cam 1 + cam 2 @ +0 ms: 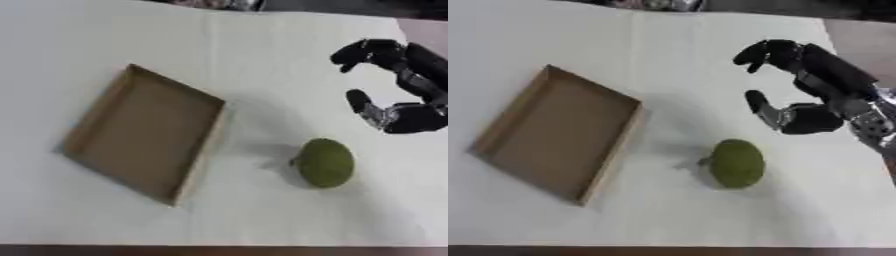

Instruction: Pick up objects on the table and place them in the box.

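Note:
A round green fruit with a small stem lies on the white table, to the right of the box. The shallow brown cardboard box sits askew at the left, with nothing inside it. My right hand hovers above and to the right of the fruit, apart from it. Its fingers curve forward and its thumb points up and to the left, with an open gap between them and nothing held. My left hand shows in neither view.
The white table stretches bare behind the box and the fruit. Its near edge runs along the bottom of the views, and its right edge lies just past my right arm.

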Tool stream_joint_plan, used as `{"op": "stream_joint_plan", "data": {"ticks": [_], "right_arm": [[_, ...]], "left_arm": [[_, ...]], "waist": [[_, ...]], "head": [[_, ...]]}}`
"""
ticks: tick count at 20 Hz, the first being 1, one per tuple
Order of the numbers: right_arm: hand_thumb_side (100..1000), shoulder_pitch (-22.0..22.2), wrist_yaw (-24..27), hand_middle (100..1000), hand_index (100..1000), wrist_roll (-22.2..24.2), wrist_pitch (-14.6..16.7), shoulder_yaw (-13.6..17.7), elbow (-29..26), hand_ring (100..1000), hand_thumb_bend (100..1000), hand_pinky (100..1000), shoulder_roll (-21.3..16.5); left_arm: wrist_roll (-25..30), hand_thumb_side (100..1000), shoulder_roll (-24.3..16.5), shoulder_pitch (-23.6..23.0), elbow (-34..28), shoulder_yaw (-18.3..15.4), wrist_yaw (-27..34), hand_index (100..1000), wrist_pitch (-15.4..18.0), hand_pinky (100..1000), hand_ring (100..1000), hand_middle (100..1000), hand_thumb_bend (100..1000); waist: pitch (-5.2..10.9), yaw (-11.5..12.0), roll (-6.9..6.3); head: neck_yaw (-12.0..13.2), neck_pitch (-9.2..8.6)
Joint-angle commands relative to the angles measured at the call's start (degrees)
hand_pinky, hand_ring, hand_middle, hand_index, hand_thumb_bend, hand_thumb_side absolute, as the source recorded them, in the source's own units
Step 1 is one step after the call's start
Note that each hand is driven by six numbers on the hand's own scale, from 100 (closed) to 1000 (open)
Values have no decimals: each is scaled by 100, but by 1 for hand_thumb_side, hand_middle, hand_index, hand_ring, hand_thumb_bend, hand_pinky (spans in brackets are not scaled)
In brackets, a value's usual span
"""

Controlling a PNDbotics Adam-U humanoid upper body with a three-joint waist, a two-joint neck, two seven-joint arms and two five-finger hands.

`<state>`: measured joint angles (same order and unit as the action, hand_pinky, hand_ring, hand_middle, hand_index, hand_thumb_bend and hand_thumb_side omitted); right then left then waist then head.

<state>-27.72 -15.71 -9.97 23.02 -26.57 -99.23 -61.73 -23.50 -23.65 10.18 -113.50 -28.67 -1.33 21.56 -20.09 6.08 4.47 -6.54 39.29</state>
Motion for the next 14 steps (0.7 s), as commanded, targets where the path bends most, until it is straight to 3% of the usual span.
{"op": "stream_joint_plan", "data": {"ticks": [1,5,14], "right_arm": [[779,-65,45,793,886,0,88,-40,58,678,100,818,-230],[736,-69,-83,795,891,-7,244,-125,135,683,100,816,-250],[759,-123,-654,827,898,-273,732,-363,337,711,100,828,-294]], "left_arm": [[46,623,-225,48,-110,8,32,820,12,708,727,681,100],[67,623,-242,47,-110,30,48,820,18,708,728,681,100],[172,622,-315,33,-110,116,95,820,29,708,729,682,100]], "waist": [[111,10,-14],[133,34,-4],[176,103,34]], "head": [[-29,27],[-44,45],[-103,80]]}}
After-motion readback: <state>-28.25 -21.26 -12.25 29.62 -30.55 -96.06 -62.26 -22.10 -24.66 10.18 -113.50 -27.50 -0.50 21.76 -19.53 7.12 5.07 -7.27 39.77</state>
